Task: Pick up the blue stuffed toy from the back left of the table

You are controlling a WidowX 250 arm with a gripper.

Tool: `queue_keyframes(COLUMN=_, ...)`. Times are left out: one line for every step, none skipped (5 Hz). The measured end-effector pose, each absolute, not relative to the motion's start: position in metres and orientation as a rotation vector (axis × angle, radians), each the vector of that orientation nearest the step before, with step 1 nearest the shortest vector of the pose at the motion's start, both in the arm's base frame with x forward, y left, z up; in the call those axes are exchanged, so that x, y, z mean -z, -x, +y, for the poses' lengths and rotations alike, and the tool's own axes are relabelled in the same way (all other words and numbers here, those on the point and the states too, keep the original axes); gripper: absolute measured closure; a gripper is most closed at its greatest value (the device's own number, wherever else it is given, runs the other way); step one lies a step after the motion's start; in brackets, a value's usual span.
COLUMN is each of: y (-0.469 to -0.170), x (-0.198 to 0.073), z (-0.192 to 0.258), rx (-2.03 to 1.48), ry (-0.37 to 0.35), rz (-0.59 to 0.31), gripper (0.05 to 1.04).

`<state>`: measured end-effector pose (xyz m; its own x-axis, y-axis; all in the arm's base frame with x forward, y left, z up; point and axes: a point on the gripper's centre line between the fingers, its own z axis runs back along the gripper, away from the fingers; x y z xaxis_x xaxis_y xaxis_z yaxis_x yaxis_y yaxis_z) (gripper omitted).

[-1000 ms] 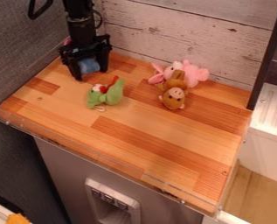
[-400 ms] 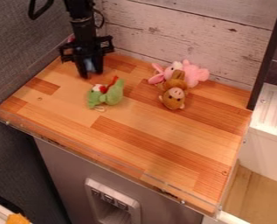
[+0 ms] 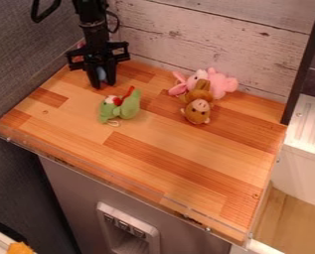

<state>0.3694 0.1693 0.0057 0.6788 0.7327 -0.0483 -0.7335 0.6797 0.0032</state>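
At eleven o'clock on the brown striped wooden surface [image 3: 186, 163], the black two-finger tool [image 3: 103, 85] pinches a soft blue thing, and a pink plush toy [image 3: 220, 84] sits near one o'clock, touching a brown plush toy [image 3: 197, 112]. The green plush toy [image 3: 124, 109] at the tool's five o'clock could get bumped by a low swing. The blue thing [image 3: 101, 74] might slip out if the grip is loose.
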Motion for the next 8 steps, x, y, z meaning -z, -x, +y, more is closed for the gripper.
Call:
queue_keyframes(y=-0.370, x=-0.006, z=0.169, rx=-0.872, ry=0.019, rz=0.044, gripper=0.744)
queue_keyframes(y=-0.367, x=-0.010, z=0.168, rx=-0.806, ry=0.020, rz=0.077, gripper=0.758)
queue_keyframes(y=-0.361, x=-0.012, z=0.167, rx=-0.753, ry=0.024, rz=0.113, gripper=0.758)
queue_keyframes(y=-0.361, x=-0.028, z=0.168, rx=-0.630, ry=0.034, rz=0.136, gripper=0.759)
queue_keyframes(y=-0.364, x=-0.071, z=0.170, rx=-0.434, ry=0.036, rz=0.109, gripper=0.759)
queue_keyframes(y=-0.366, x=-0.089, z=0.172, rx=-0.209, ry=0.043, rz=0.110, gripper=0.759)
queue_keyframes(y=-0.365, x=-0.098, z=0.172, rx=0.021, ry=0.061, rz=0.122, gripper=0.759)
queue_keyframes(y=-0.366, x=-0.110, z=0.172, rx=0.205, ry=0.073, rz=0.116, gripper=0.759)
